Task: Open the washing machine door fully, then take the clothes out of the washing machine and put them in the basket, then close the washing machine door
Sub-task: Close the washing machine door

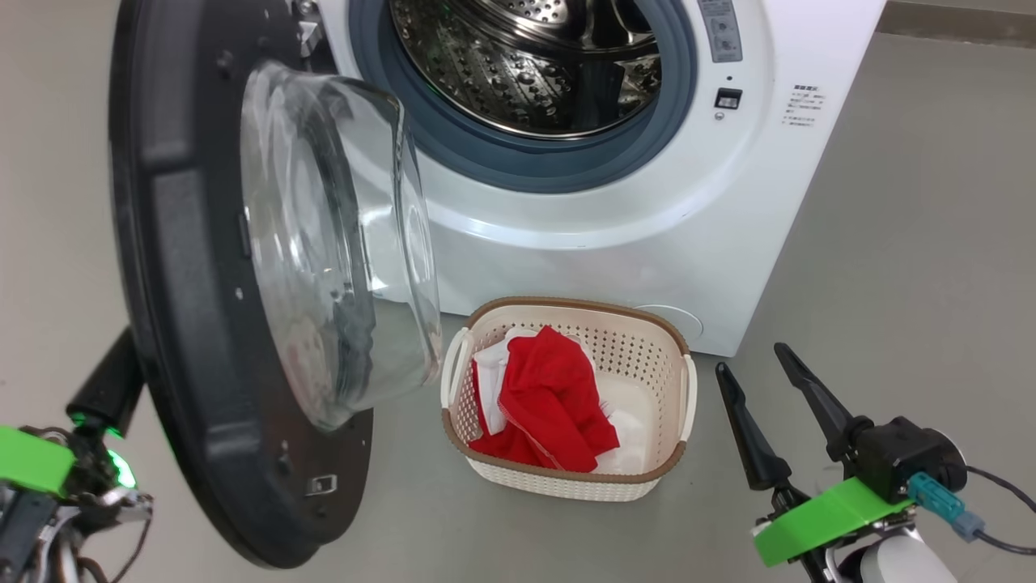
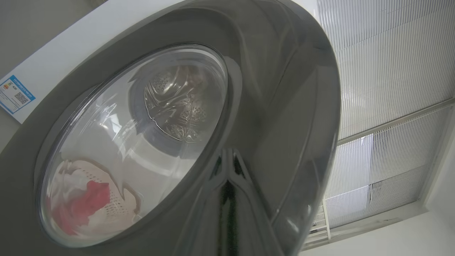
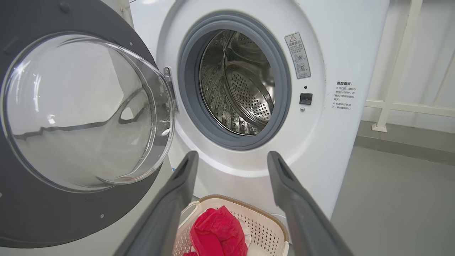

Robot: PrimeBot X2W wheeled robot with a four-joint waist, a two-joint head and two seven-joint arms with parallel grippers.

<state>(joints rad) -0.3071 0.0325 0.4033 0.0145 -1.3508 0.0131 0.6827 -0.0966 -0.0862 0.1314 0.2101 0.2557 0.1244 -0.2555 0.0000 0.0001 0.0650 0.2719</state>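
- Jaws of right gripper [image 1: 751, 359] spread, empty, pointing at washer [image 1: 728, 202].
- Behind door [image 1: 178, 283], left gripper [image 2: 227, 206] pressed shut at its outer face.
- Basket [image 1: 566, 308] on floor [image 1: 890, 283] before washer, clothes [image 1: 550, 397] heaped inside.
- Door swung left, bowl [image 1: 324, 243] bulging right; washer's mouth faces robot.

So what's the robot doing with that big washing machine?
The robot is emptying the big white front-loading washing machine. Its round black-rimmed glass door stands open, and the shiny steel drum looks empty. The bright red and white clothes already lie in the small cream perforated plastic basket on the grey floor in front. The shut left claw is up against the door's outer side, likely ready to push it closed. The open right claw hangs empty beside the basket.
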